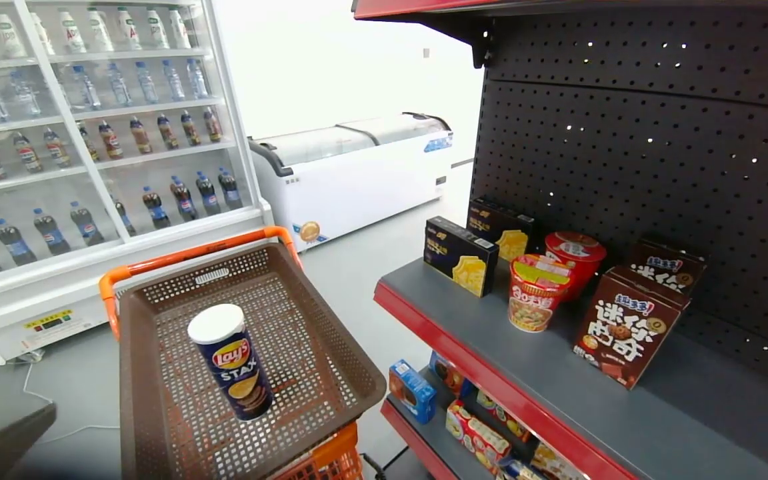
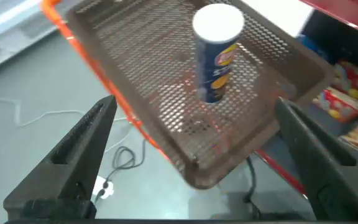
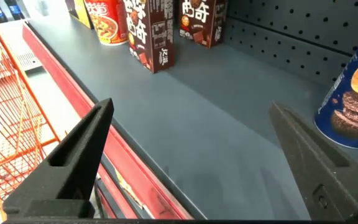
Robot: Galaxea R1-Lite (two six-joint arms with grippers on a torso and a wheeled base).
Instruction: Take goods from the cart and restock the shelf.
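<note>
Lower left of the head view: brown mesh cart basket (image 1: 321, 320) with an orange handle. One item inside, a chip can (image 1: 231, 363), standing on end near the middle of the floor. It has a white lid and a dark blue label with a red-and-yellow emblem and a picture of chips.

Right half: grey shelf (image 1: 451, 313) with a red front edge. On it, two black-and-yellow boxes (image 1: 461, 255), two noodle cups (image 1: 536, 293) and two brown cookie boxes (image 1: 624, 327), one of each pair behind the other. The cookie boxes carry white lettering.

The right wrist view also shows a blue tube (image 3: 353, 99) with a cookie picture, standing on the shelf.

Left gripper (image 2: 191, 168): fingers spread wide, holding nothing, above the basket's rim, with the can beyond.

Right gripper (image 3: 188, 165): fingers spread, holding nothing, over bare shelf surface.

Upper left: drinks cooler (image 1: 91, 133) with rows of bottles.
</note>
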